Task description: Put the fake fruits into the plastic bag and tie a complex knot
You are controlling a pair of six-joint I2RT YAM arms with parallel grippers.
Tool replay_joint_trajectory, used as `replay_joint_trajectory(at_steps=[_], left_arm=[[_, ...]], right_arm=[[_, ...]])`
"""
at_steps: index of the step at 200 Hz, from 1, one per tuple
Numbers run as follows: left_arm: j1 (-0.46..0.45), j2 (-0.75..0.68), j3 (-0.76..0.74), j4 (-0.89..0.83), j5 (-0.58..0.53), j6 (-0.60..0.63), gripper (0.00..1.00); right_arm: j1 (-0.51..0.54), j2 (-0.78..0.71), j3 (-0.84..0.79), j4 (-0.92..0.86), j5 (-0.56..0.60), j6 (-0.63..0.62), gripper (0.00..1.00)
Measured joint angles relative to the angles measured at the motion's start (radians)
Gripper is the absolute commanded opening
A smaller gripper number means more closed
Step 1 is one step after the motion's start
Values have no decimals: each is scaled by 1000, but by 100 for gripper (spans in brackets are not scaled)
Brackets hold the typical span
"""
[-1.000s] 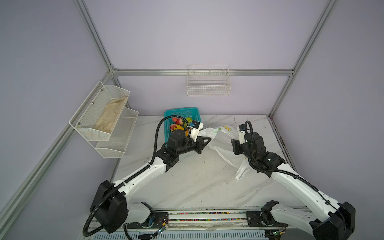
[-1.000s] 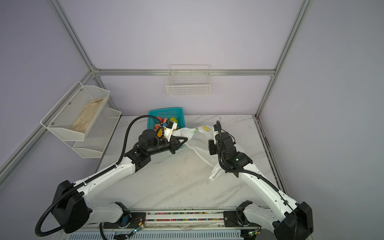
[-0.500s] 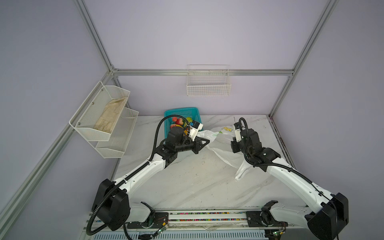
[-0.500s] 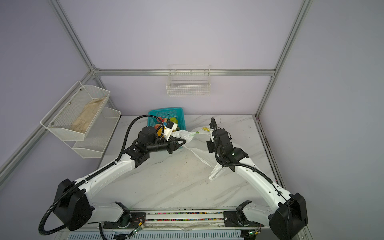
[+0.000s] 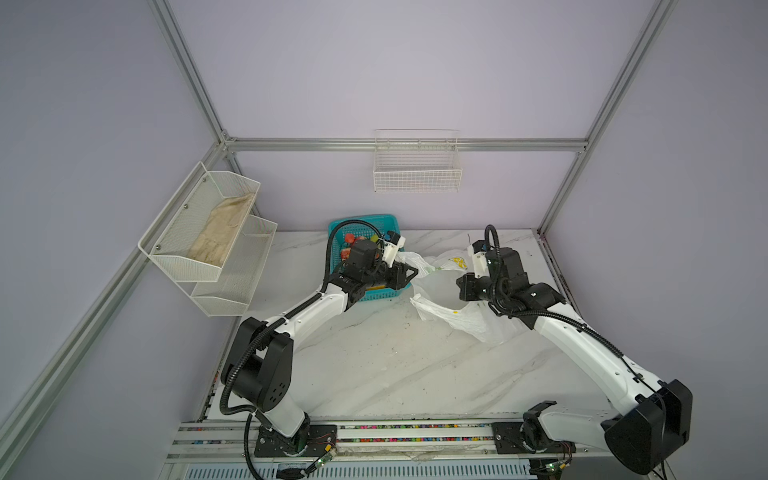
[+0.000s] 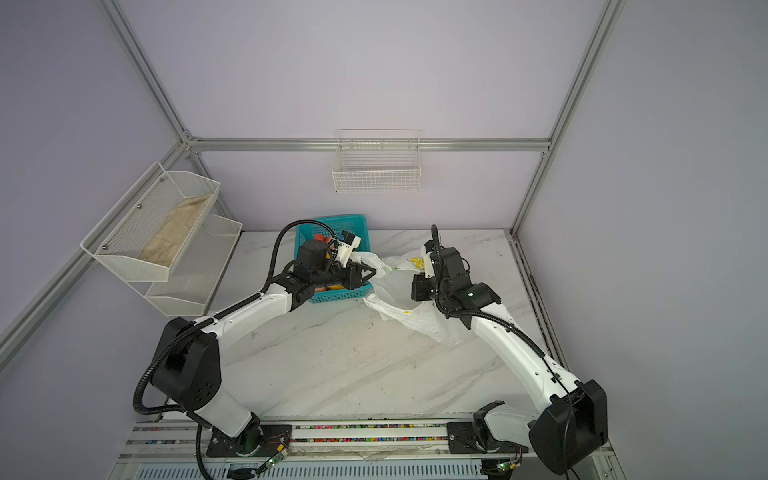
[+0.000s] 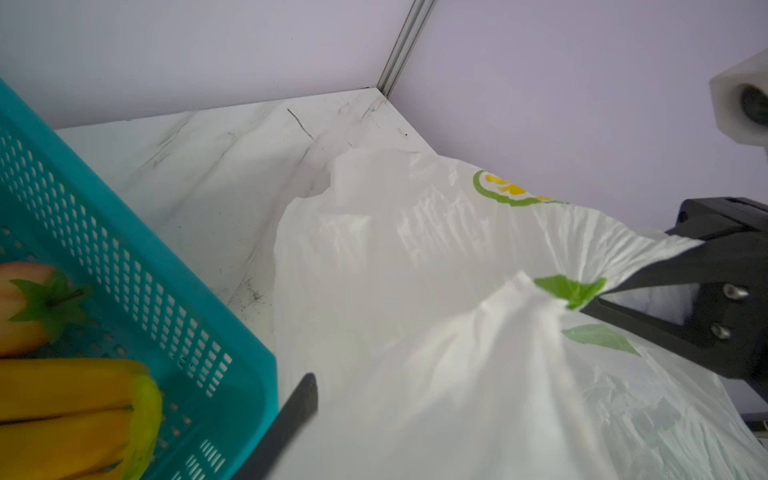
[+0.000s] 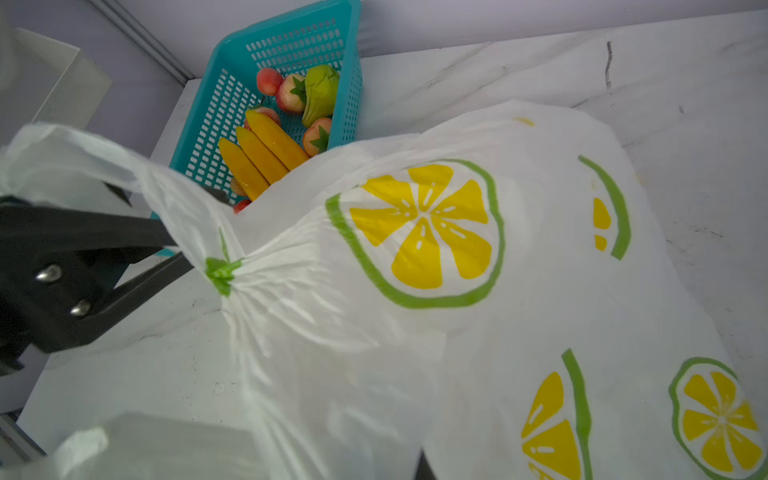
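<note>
we see the plastic bag (image 5: 469, 324) lying crumpled on the white table (image 5: 374, 357), a bit right of the middle in both top views. it is white with yellow lemon slices and green leaves on it. the fake fruits (image 8: 270, 141) are in the teal basket (image 8: 232, 91), just left of the bag and near the back wall: a banana bunch (image 8: 262, 153), a green pear (image 8: 320, 89) and some red strawberries (image 8: 318, 135). the left gripper (image 8: 187, 252) is opening at a bunched bit of the bag beside the basket, tips apart. the right gripper (image 7: 598, 296) is closed on another bunched bit. the bag stretches between the two grippers.
</note>
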Motion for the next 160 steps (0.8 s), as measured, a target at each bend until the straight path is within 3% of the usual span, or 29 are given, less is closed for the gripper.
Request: replay_joint_trajectory(at_steps=[47, 89, 121, 160], left_arm=[[45, -196, -138, 43, -2, -20, 83], [101, -381, -278, 76, -8, -49, 84], [148, -392, -294, 73, -20, -51, 84], [152, -359, -288, 19, -119, -23, 82]], right_arm=[[-65, -14, -39, 80, -108, 108, 2], [-96, -36, -77, 145, -142, 174, 1], [-108, -37, -79, 180, -145, 199, 1], [-109, -37, -79, 206, -153, 202, 1]])
